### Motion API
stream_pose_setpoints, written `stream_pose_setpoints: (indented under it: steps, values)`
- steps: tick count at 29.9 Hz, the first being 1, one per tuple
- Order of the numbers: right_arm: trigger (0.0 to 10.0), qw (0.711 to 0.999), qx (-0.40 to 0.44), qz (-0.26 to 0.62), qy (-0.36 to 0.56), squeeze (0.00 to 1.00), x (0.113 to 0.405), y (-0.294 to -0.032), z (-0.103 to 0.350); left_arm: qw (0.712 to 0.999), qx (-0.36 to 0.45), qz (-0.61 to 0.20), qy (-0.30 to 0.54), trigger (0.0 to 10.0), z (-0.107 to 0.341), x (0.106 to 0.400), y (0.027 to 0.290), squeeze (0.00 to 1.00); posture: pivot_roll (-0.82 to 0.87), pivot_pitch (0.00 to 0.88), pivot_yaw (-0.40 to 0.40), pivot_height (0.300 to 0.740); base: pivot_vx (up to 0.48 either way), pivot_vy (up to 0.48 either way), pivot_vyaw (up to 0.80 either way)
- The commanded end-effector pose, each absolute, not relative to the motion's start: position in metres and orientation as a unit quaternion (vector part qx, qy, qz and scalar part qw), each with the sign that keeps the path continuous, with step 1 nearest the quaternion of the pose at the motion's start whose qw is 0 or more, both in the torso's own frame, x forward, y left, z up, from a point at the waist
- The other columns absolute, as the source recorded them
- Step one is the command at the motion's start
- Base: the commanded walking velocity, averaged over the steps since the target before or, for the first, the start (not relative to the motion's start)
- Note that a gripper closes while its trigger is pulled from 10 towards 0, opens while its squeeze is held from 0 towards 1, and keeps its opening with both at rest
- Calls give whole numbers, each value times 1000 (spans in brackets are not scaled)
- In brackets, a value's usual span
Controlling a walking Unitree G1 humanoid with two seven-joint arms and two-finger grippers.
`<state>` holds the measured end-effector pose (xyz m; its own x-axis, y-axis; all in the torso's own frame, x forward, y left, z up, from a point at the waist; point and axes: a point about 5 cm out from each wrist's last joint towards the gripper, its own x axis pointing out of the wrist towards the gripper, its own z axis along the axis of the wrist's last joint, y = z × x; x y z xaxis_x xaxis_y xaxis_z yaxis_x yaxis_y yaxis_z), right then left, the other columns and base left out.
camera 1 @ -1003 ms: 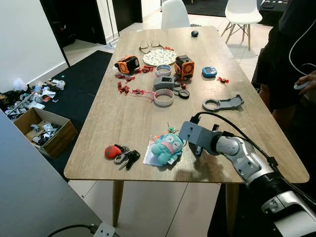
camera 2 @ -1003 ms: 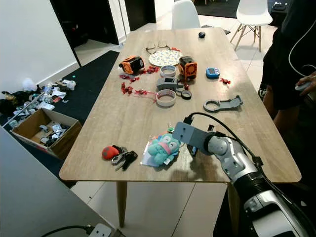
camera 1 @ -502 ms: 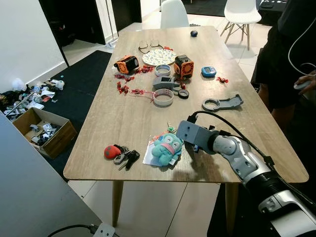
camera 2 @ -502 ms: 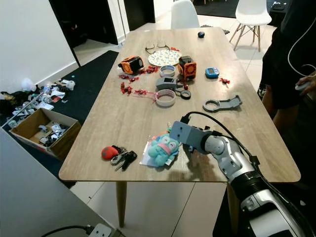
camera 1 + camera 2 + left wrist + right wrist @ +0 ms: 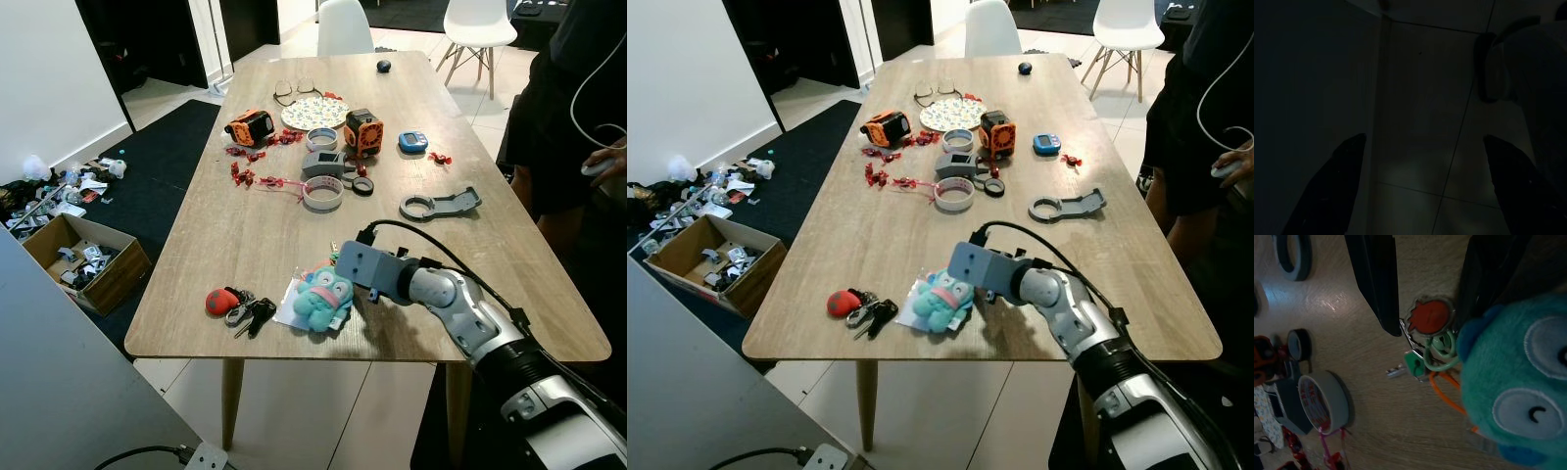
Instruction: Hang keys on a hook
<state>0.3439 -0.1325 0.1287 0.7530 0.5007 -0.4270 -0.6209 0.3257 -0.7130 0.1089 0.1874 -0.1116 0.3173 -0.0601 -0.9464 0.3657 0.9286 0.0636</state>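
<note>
A teal plush toy (image 5: 323,299) lies near the table's front edge, with a ring of keys at its far end: a red charm (image 5: 1430,317), green rings and a small green key (image 5: 1413,364). My right gripper (image 5: 1428,326) is open and low over the table, one black finger on each side of the red charm. In the head view its grey wrist (image 5: 358,264) covers those keys. A second bunch, dark keys on a red fob (image 5: 238,305), lies left of the plush. My left gripper (image 5: 1425,186) hangs open over a dark tiled floor.
Further back on the wooden table (image 5: 235,225) are tape rolls (image 5: 324,193), two orange gadgets (image 5: 363,132), a patterned plate (image 5: 315,113), glasses and a grey ring tool (image 5: 438,205). A person (image 5: 568,108) stands at the right edge. A cardboard box (image 5: 78,259) sits on the floor at left.
My right gripper has slid left along the table, closer to the plush's far end and over its key ring. The plush has been nudged slightly left.
</note>
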Motion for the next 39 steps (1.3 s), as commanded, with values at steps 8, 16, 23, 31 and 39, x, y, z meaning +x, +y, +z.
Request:
stream_pose_setpoints:
  steps: [8,16,23,31,39]
  values:
    - [8000,813,-476,330,56,0,348,-137,133,798,129,-134,574,10000,-113,104,186,0,-108,77,53,740,0,0,0]
    - [0,813,-476,331,51,0,348,-137,133,798,129,-134,573,10000,-113,104,185,0,-110,75,52,740,0,0,0]
    - [0,813,-478,330,45,0,349,-137,135,799,129,-136,572,10000,-113,106,184,0,-114,70,47,740,0,0,0]
    - [0,812,-476,334,42,0,348,-135,135,799,127,-136,572,10000,-113,105,184,0,-113,70,47,740,0,0,0]
    - [10000,821,-447,350,53,1000,344,-132,132,799,128,-136,572,10000,-113,105,185,0,-112,70,49,740,0,0,0]
